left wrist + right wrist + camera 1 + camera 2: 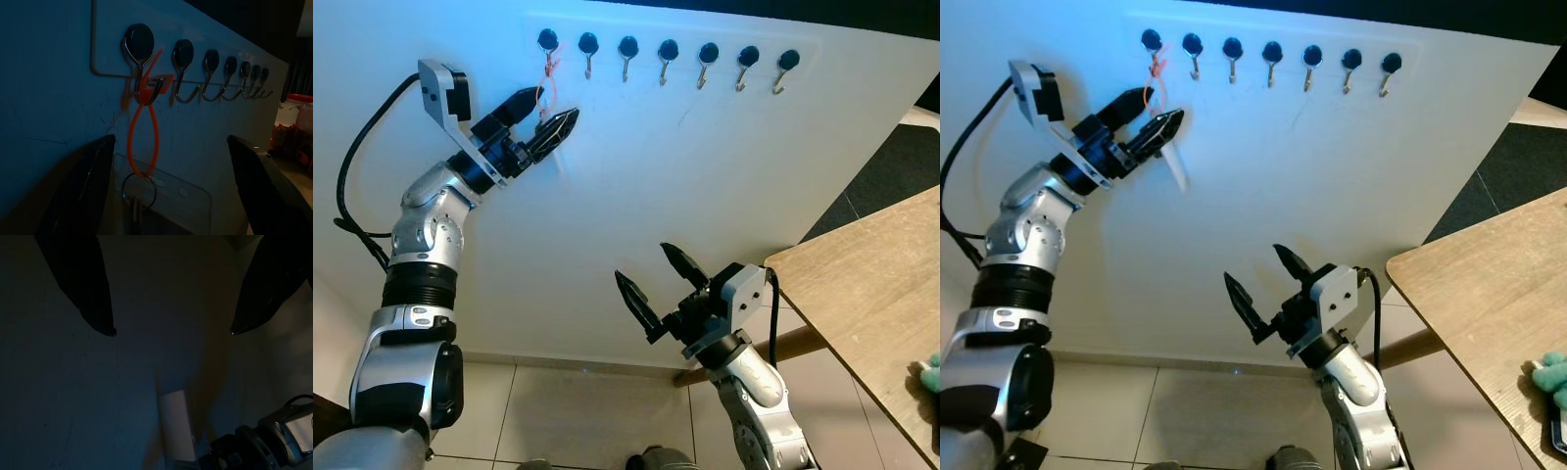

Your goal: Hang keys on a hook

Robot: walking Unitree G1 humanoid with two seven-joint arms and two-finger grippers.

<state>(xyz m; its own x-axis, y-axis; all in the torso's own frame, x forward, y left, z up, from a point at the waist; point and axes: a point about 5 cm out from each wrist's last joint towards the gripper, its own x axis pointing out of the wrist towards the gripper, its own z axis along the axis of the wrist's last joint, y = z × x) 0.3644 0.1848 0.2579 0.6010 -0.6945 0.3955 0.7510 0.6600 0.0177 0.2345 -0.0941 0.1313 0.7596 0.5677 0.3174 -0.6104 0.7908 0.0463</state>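
Left eye view: the left arm is raised and bent at the elbow, forearm angled up toward a row of seven hooks (666, 61) on the white wall (636, 196). The left tool (546, 115) is held just below the leftmost hook (548, 43), its two black fingers spread apart, released. An orange loop (546, 76) is seen hanging from that hook, down between the fingers. The right arm is held low, forearm pointing up, and the right tool (654, 284) is spread wide with nothing in it, well apart from the hooks. A wooden tabletop (871, 304) is seen at the right.

Right eye view: same pose is shown; a pale clear tag (1173, 162) is seen hanging below the left tool's fingertips. A teal soft item (1555, 377) lies on the tabletop edge.

Left wrist view: the orange loop is caught over the leftmost hook, and a metal key ring (139, 190) with the keys (136, 209) hangs from its lower end against the clear tag. The fingers (88, 186) are parted on either side; whether either touches the ring or tag cannot be told.

Right wrist view: very dark; two parted black fingers (80, 281) are made out before the wall.
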